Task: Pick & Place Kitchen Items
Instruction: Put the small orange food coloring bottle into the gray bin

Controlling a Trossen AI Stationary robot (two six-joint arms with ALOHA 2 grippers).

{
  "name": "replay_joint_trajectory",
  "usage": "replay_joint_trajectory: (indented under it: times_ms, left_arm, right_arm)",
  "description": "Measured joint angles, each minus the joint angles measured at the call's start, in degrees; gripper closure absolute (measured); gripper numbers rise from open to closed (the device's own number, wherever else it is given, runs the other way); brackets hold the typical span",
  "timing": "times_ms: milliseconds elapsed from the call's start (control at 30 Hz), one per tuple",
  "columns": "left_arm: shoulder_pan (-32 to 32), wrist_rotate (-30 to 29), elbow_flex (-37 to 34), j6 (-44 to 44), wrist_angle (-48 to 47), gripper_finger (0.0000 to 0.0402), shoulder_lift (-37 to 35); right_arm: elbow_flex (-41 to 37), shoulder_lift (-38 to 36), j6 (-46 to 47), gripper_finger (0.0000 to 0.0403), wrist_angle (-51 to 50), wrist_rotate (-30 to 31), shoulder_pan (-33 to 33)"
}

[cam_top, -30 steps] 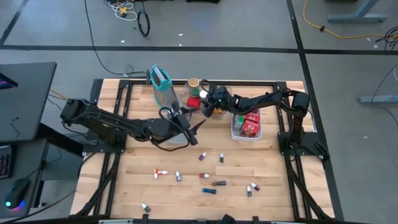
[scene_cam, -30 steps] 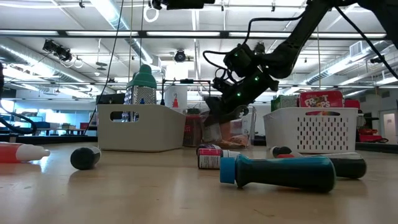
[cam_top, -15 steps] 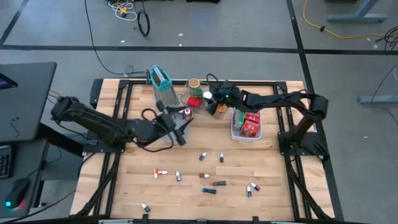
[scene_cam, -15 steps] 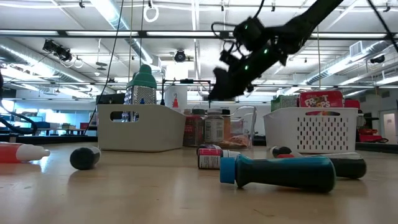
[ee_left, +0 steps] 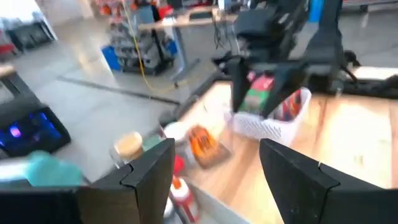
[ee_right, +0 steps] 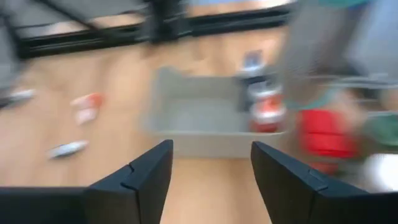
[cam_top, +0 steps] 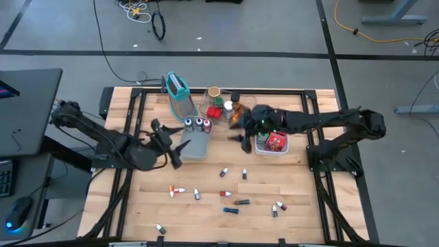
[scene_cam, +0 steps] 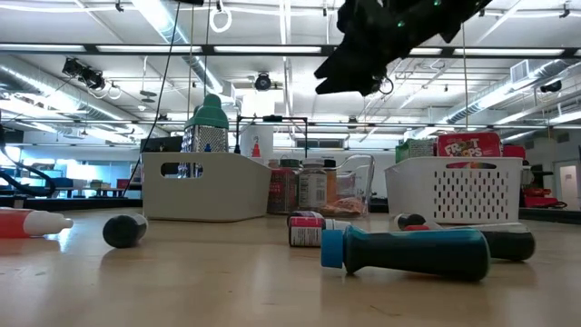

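Nearest to me, at 6 o'clock on the table, small capped vials lay scattered with free room around them. A low sweep there could have knocked them off the near edge. Toward the middle, my left gripper stood with fingers apart and empty just beside the grey tray, holding three small capped bottles. At 1 o'clock my right gripper hung open and empty, between that tray and the white basket of red packets; I judged the gap narrow, so a careless turn might have caught a rim.
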Motion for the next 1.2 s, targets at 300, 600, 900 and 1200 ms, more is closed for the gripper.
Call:
replay_joint_trajectory:
  times_ms: [300,600,900,1200]
  left_arm:
    - [-1.0,16.8,-6.2,-12.0,0.9,0.0157,1.3]
    - [-8.2,16.1,-17.3,-2.5,19.4,0.0157,1.3]
    - [-11.9,17.3,-27.8,-4.4,34.0,0.0157,1.3]
    - [-11.8,17.0,-28.6,-3.2,34.9,0.0157,1.3]
  right_arm:
    - [-1.0,0.2,3.3,0.0178,-2.1,-4.1,9.2]
    - [-4.1,0.2,3.3,0.0179,-0.3,-4.1,15.6]
    - [-5.8,0.2,2.9,0.0179,0.6,-4.1,17.9]
    - [-7.1,0.2,2.0,0.0179,4.2,-4.0,18.0]
